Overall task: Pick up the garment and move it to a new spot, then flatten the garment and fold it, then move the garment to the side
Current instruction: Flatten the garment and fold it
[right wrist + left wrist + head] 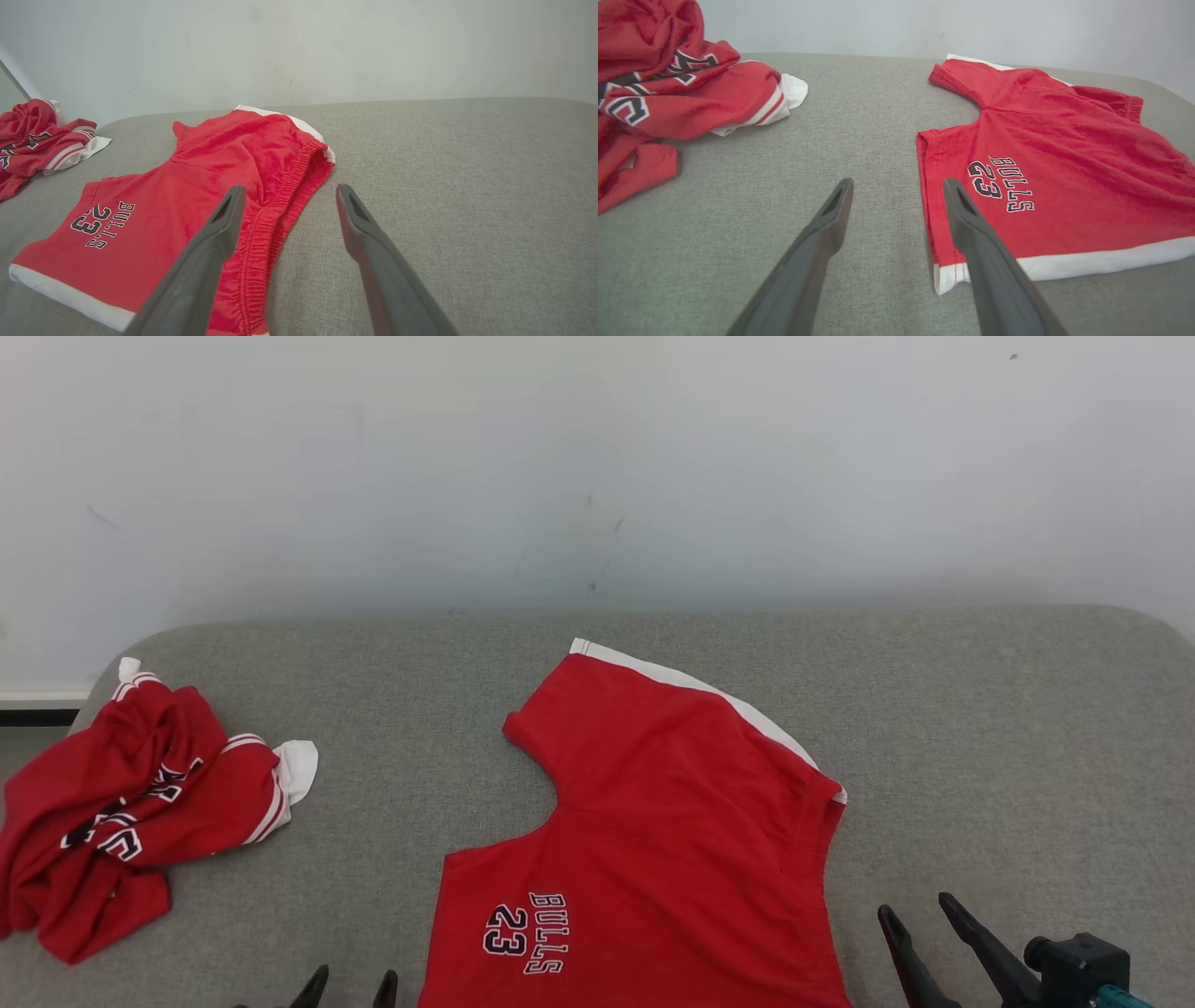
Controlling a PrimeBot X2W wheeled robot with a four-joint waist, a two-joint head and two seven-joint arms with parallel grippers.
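Head view: left gripper (pixel 353 986) and right gripper (pixel 915 907) at bottom edge, both jaws wide apart, empty, flanking red shorts (pixel 672 840) spread flat on grey fabric surface (pixel 980 737). Crumpled red jersey (pixel 121 803) at surface's left edge. Scuffed white wall (pixel 597 457) behind.

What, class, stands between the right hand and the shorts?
Nothing visible does. The open right hand hangs right at the edge of the shorts, with no object between them. The crumpled jersey lies apart, on the other side of the shorts.
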